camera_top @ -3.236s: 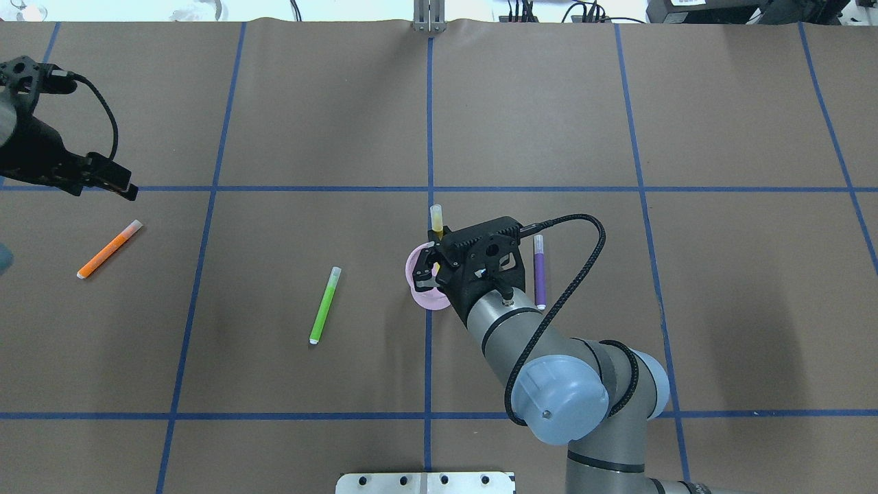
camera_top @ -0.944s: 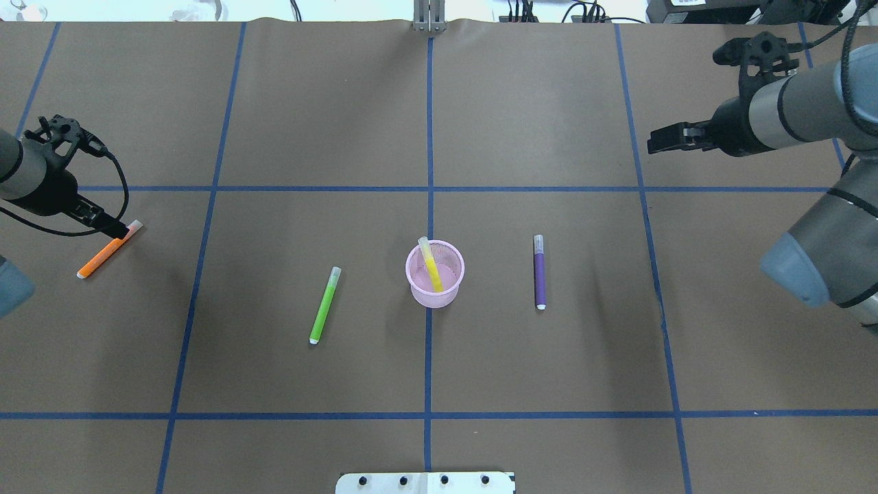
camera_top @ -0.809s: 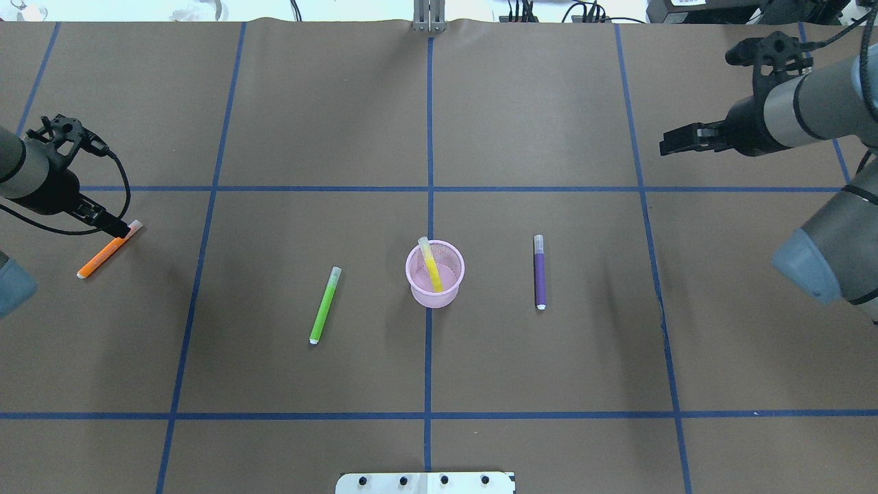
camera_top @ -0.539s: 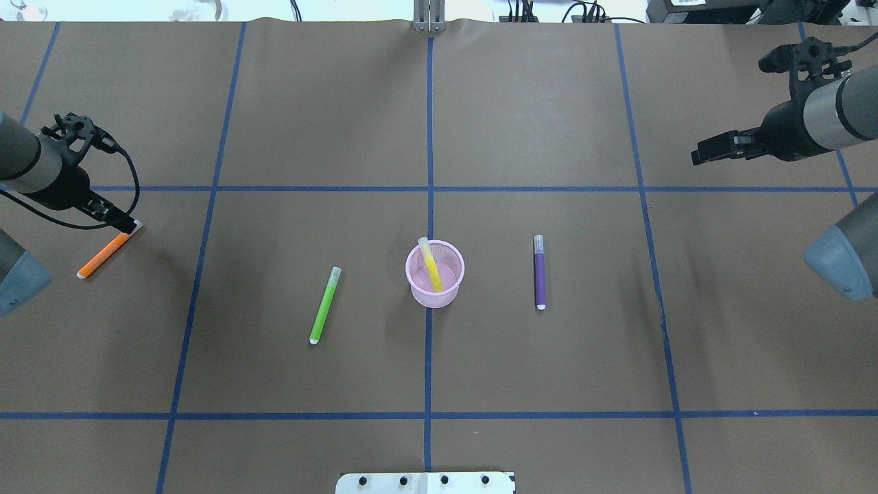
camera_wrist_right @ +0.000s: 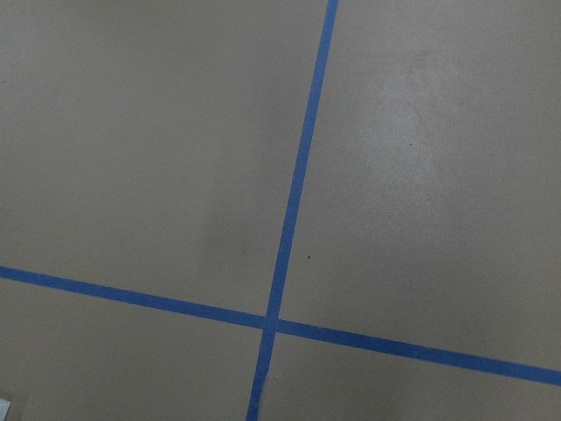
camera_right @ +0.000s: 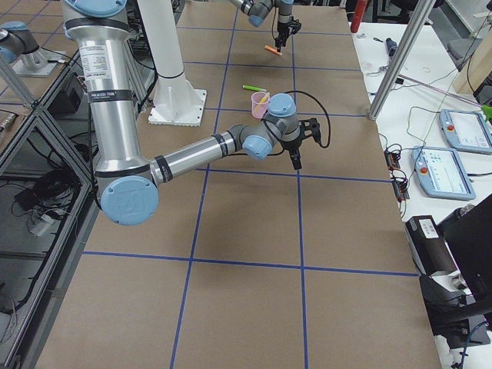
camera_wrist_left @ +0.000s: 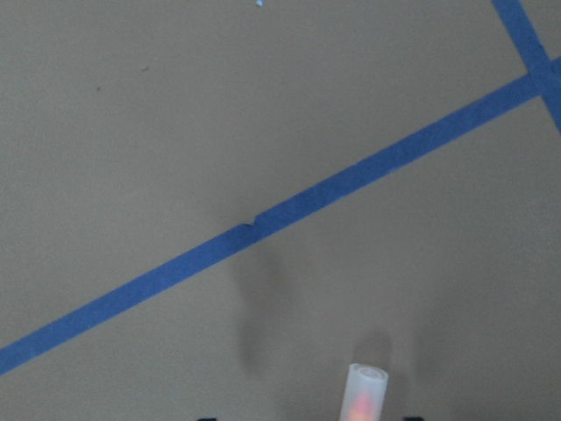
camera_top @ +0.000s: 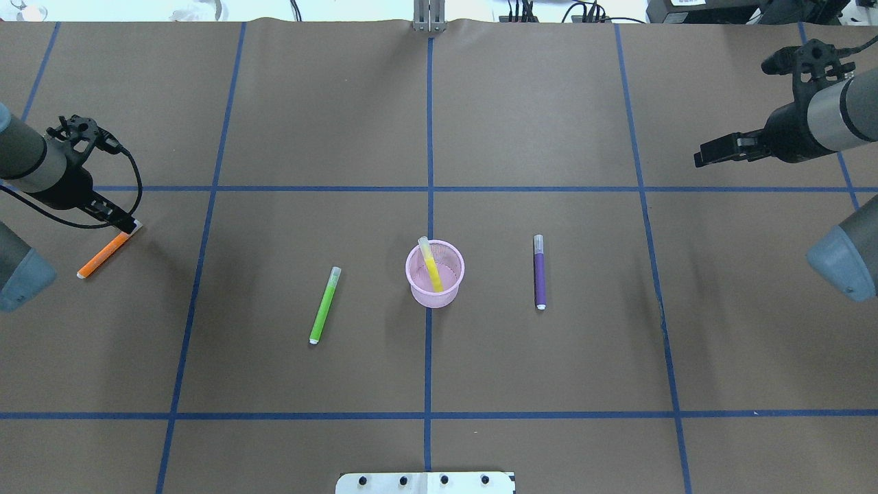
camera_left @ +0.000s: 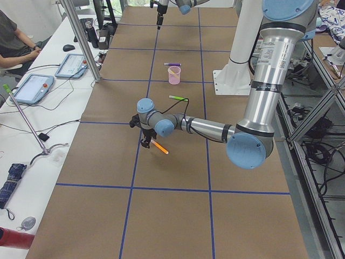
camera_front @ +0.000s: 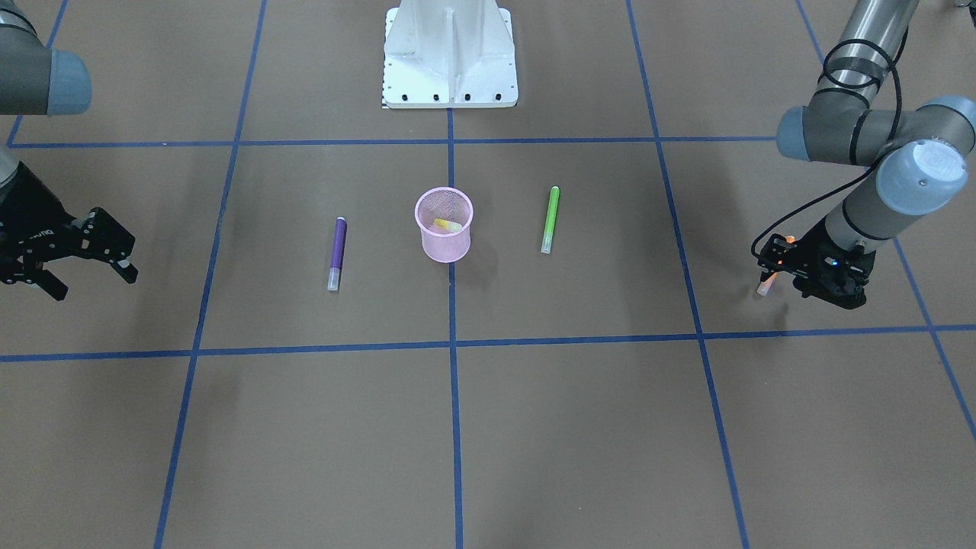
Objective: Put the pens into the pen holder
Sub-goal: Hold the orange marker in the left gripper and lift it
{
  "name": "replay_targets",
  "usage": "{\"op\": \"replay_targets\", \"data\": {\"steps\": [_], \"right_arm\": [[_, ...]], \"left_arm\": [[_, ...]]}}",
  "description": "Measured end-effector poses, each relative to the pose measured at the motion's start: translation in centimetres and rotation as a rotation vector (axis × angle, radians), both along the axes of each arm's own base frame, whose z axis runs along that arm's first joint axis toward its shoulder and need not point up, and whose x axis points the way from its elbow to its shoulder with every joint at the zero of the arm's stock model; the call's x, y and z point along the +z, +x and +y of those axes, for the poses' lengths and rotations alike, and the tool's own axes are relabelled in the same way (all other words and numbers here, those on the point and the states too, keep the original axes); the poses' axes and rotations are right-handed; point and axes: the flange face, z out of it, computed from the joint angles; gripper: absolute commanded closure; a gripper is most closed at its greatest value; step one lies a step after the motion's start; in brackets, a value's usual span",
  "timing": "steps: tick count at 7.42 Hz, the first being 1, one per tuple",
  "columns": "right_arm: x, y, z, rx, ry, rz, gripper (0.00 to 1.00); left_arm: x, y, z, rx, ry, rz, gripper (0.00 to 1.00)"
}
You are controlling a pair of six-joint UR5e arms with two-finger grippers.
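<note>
Nearest the robot, a white metal base plate [camera_top: 425, 482] sits at the table's edge. The table top [camera_top: 549, 103] is covered in matte brown sheeting, marked into big squares by blue tape lines [camera_top: 428, 357].

Further out, a slim bright green pen with a pale cap [camera_top: 324, 305] lies flat to the left of the centre line. Just beyond it, on that line, stands the small round pink wire-mesh pen holder [camera_top: 432, 296]. A pale yellow pen [camera_top: 431, 264] leans inside it, cap poking over the rim. To the holder's right, well apart from it, a purple pen [camera_top: 539, 271] lies flat.

Far off to the left lies an orange pen [camera_top: 103, 254]. The left gripper [camera_top: 129, 225] is low over its pale cap [camera_wrist_left: 364, 392], fingers spread to either side of it and not touching. The right gripper [camera_front: 95, 284] hangs above bare sheeting at the far right, jaws wide apart and holding nothing.

Past the table's far side runs a white bench [camera_left: 32, 135] with two tablet-like control pendants [camera_left: 32, 86]. A seated person [camera_left: 13, 35] is at its end.
</note>
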Motion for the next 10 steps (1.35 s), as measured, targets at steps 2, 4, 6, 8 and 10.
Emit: {"op": "replay_targets", "data": {"steps": [2, 4, 6, 8, 10], "right_arm": [[-0.72, 0.02, -0.04, 0.0, 0.009, -0.01, 0.01], [-1.08, 0.12, 0.03, -0.004, 0.01, -0.019, 0.01], [-1.09, 0.15, 0.02, -0.005, 0.008, -0.02, 0.01], [-1.08, 0.15, 0.02, -0.005, 0.007, -0.02, 0.01], [-1.07, 0.15, 0.02, -0.005, 0.007, -0.02, 0.01]], "left_arm": [[-0.07, -0.02, 0.0, 0.0, 0.001, 0.001, 0.32], [-0.08, -0.02, 0.01, 0.0, 0.0, 0.001, 0.32], [0.19, 0.05, 0.04, 0.0, -0.006, -0.002, 0.32], [0.23, 0.08, 0.06, 0.0, -0.009, -0.003, 0.31], [0.06, 0.16, 0.14, 0.001, -0.009, 0.0, 0.32]]}}
